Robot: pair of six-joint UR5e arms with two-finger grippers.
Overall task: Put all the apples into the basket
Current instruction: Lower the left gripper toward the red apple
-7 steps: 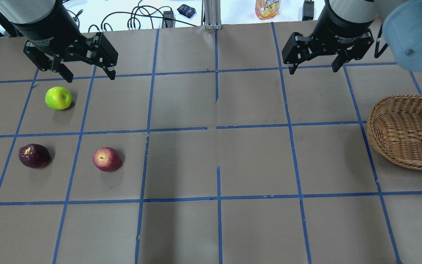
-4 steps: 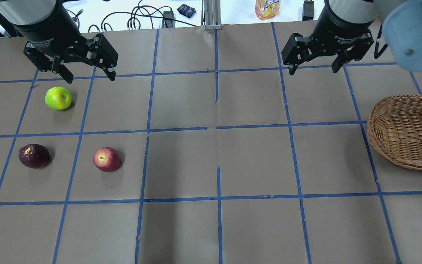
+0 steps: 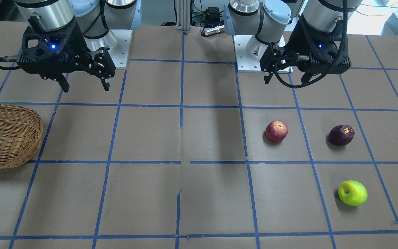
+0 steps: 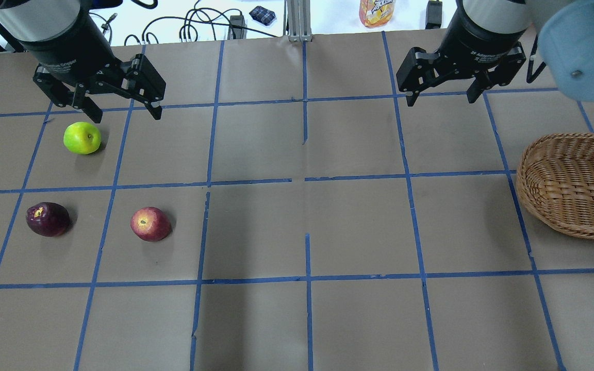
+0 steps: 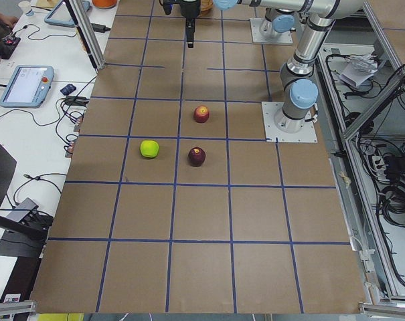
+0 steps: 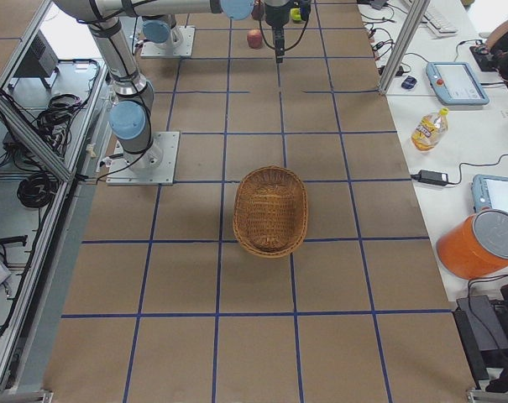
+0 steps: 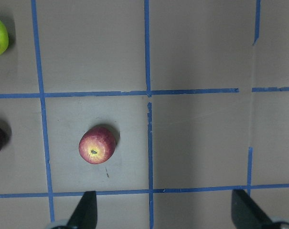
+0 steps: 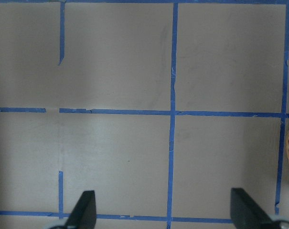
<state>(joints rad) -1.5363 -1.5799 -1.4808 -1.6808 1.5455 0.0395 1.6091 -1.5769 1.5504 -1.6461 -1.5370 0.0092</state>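
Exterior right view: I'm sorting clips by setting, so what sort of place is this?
Likely a robotics lab or test cell: the table is covered in brown paper with a blue tape grid, a teach pendant lies on the side bench, and the right arm is bolted to a base plate.

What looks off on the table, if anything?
Nothing serious. The red apple, dark apple and green apple sit apart on the table; the basket is upright on the robot's right. Left gripper and right gripper hang open, holding nothing. Only oddity: small gaps in the blue tape grid.
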